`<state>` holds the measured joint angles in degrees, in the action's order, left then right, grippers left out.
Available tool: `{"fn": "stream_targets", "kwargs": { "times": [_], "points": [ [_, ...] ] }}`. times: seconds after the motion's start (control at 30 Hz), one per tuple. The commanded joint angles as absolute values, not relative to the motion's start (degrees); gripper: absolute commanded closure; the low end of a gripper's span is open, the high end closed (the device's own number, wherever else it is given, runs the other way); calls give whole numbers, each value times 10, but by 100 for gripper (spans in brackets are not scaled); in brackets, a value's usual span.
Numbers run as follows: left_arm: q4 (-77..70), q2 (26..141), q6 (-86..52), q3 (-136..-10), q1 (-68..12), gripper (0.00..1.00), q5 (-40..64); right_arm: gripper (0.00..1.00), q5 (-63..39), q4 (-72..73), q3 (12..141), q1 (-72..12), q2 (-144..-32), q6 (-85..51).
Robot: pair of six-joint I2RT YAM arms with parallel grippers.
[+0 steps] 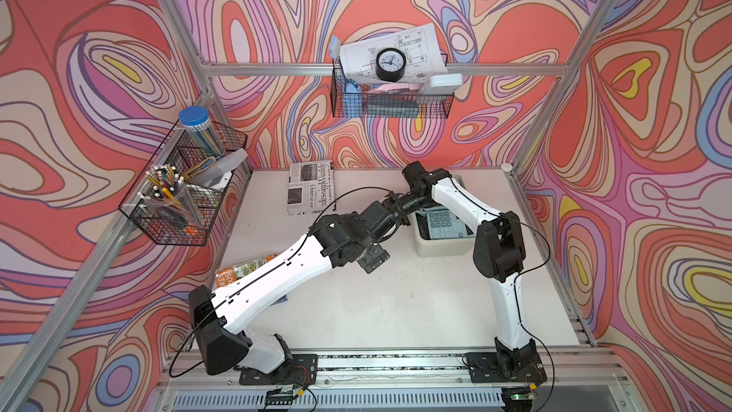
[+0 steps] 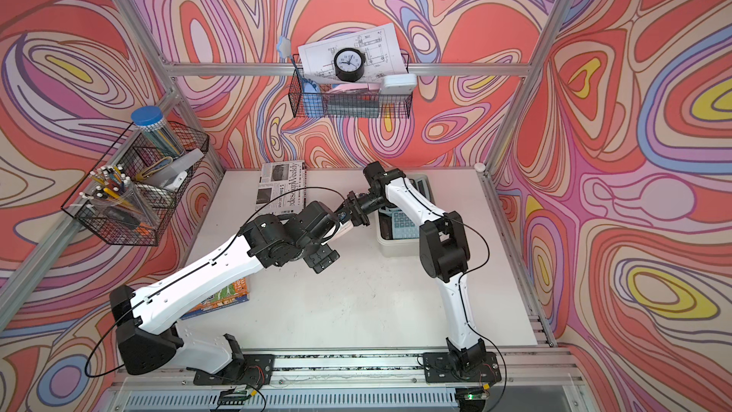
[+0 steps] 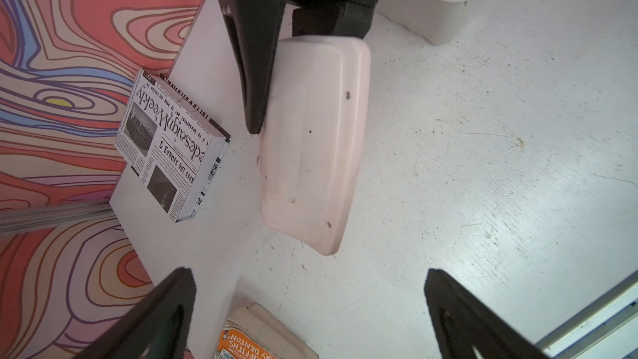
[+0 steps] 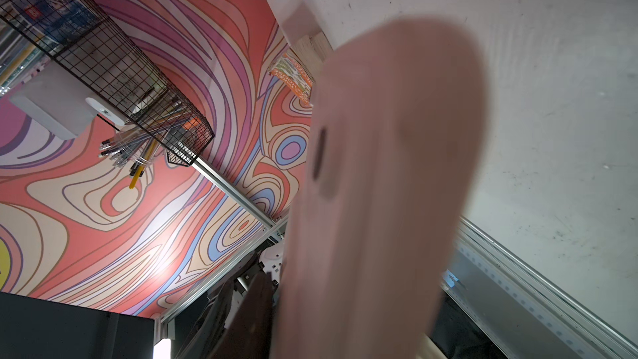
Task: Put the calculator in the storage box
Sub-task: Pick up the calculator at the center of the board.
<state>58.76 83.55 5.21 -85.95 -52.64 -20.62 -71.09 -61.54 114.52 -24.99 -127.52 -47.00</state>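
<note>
Cream plastic storage box [image 1: 439, 249], round-cornered, held a teal-keyed calculator [image 1: 441, 223], right end effector [image 1: 397, 212] clamped a smooth pink calculator [image 3: 310, 146], left end effector [image 3: 309, 271] with jaws apart.

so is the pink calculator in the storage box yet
No, the right fingers hold the pink calculator in the air, outside the storage box.

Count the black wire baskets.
2. The left-wall basket hangs on the left side frame, holding pens; the back-wall basket hangs on the rear crossbar, holding a clock. None appears hidden.
</note>
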Motion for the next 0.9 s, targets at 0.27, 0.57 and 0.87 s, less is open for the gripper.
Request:
{"fn": "stream_targets", "kwargs": {
  "times": [0.27,0.57,0.87],
  "points": [
    [574,893,74,-833,-556,6,-305,92,-756,-496,1106,-270,-1243,-576],
    [573,911,65,-815,-558,34,-356,92,-769,-498,1100,-289,-1238,-575],
    [574,918,63,-815,-557,73,-366,91,-772,-476,1078,-301,-1225,-581]
  ]
}}
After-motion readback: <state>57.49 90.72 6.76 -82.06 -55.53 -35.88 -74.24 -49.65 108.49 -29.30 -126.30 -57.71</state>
